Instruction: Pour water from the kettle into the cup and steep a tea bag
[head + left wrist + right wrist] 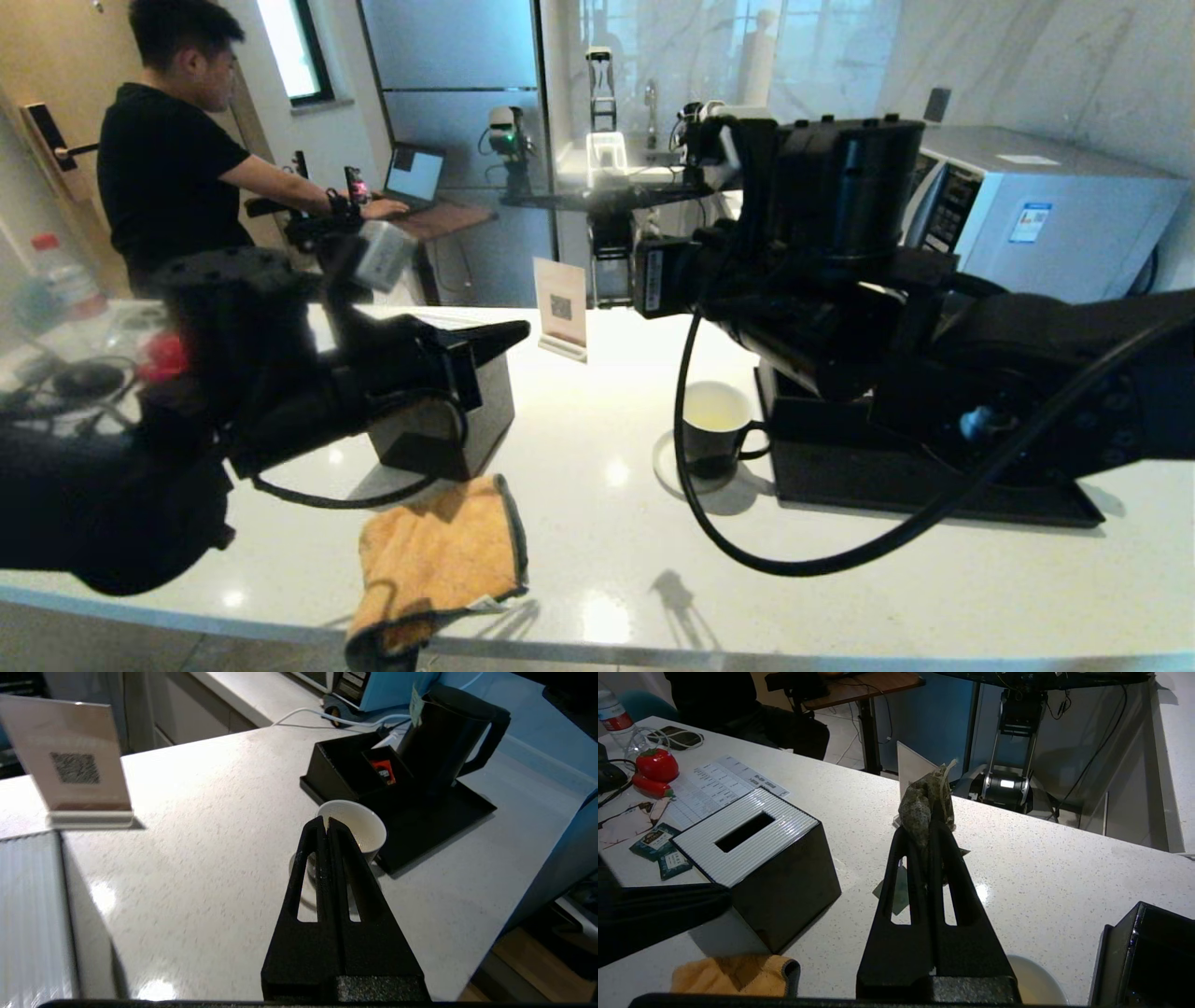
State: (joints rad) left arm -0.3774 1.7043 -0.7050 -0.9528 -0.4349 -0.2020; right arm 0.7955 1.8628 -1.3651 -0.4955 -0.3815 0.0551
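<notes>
My right gripper is shut on the tea bag, a crumpled grey-green pouch sticking out past the fingertips, held in the air above the counter. A small green tag shows below the fingers. The cup, black outside and white inside, stands on a white saucer; its rim lies just under the right wrist. The black kettle stands upright on the black tray, behind my right arm. My left gripper is shut and empty, pointing at the cup from beside the tissue box.
A black tissue box and an orange cloth lie at front left. A QR sign stands mid-counter. A red sachet sits in the tray's box. Two green packets lie far left. A microwave stands behind right.
</notes>
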